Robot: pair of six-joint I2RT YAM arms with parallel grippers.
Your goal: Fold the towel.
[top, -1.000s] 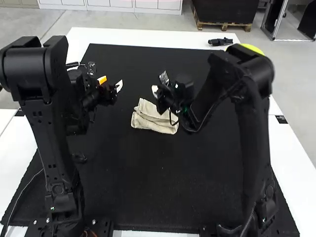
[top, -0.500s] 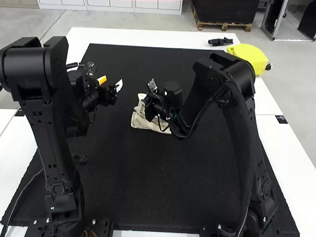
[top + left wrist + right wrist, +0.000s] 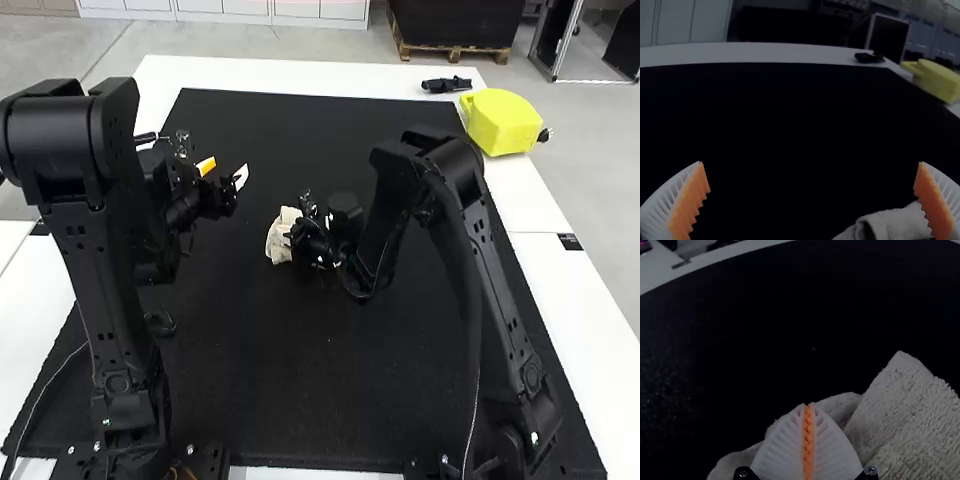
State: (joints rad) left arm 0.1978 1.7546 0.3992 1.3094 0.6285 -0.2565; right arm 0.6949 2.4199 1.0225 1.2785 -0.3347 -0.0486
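Towel (image 3: 281, 240) is lying bunched between the bench's (image 3: 300, 75) left and right edges; I'm holding right tool (image 3: 809, 406) pressed together, left tool (image 3: 811, 162) spread; low sweeping could be dragging layers loose.

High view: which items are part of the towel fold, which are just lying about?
In the job:
- towel, bunched at the right tool
- right tool, shut, at the towel
- left tool, open

Lying about:
- yellow object, table's right side
- small black item, beyond the mat

Cream towel (image 3: 281, 238) lies partly hidden by the right gripper (image 3: 300, 238)
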